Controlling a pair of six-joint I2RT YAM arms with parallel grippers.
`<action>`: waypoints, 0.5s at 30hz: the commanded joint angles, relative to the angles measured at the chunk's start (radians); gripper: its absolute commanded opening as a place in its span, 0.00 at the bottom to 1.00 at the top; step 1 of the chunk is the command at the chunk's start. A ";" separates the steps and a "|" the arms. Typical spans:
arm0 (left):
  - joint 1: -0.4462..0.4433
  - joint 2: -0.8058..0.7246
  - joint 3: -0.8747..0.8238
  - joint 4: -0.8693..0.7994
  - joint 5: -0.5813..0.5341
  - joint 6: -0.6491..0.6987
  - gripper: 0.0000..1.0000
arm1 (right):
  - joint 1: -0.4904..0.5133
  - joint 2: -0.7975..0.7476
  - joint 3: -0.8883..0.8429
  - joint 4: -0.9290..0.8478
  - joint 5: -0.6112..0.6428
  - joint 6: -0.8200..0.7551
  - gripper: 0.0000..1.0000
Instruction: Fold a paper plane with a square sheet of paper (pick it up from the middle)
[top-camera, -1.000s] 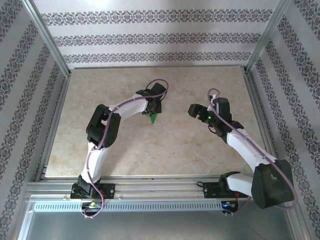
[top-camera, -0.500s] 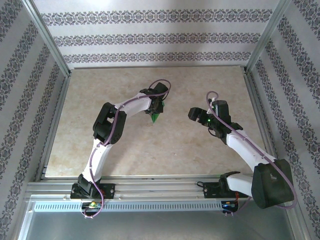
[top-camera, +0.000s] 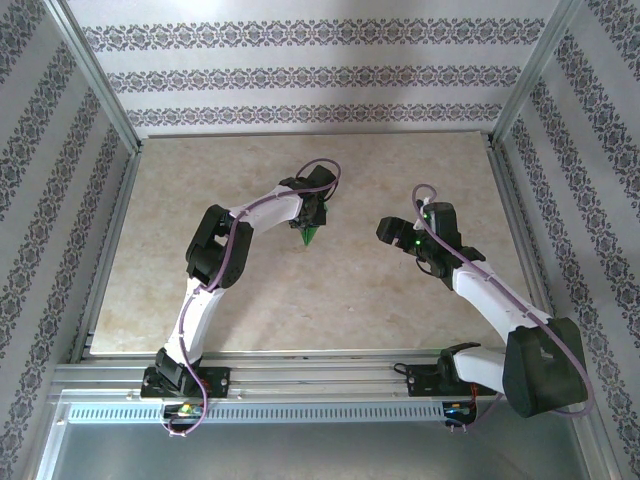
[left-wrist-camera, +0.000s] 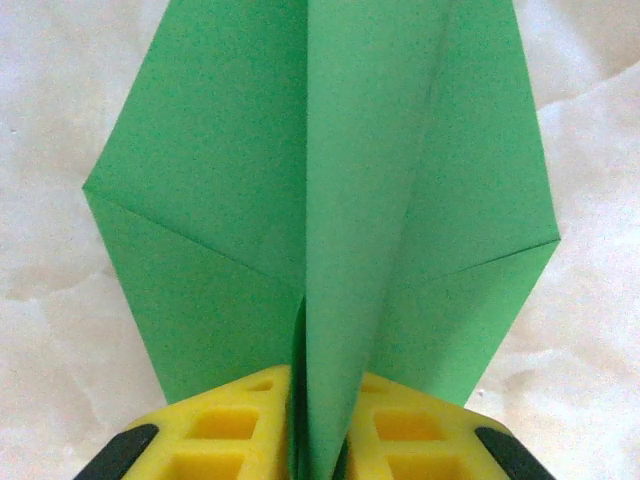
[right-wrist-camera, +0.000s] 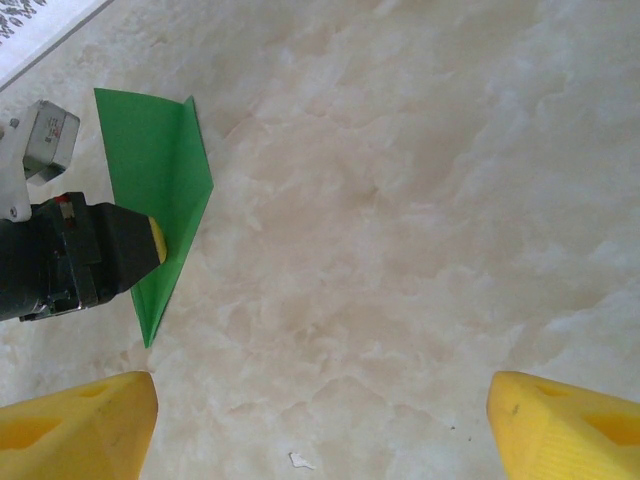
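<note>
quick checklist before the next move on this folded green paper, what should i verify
1. Left gripper shut on the folded bright green paper at its centre crease: ok.
2. A flap showing on each side of that crease: ok.
3. Right gripper wide open, holding nothing: ok.
4. Right gripper apart from the paper: ok.
5. Paper's tip lifted off the beige marble-look table: cannot tell.
6. Table near the right gripper free of debris: not ok, a small white scrap lies there.
</note>
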 joint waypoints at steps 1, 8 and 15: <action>0.010 0.042 -0.018 -0.030 -0.003 -0.055 0.19 | -0.010 0.003 -0.015 0.021 -0.013 0.019 0.86; 0.010 -0.012 -0.003 -0.015 -0.023 -0.083 0.25 | -0.010 0.006 -0.006 0.023 -0.021 0.022 0.86; 0.008 -0.100 -0.011 0.024 -0.022 -0.105 0.34 | -0.010 0.006 -0.008 0.029 -0.022 0.031 0.85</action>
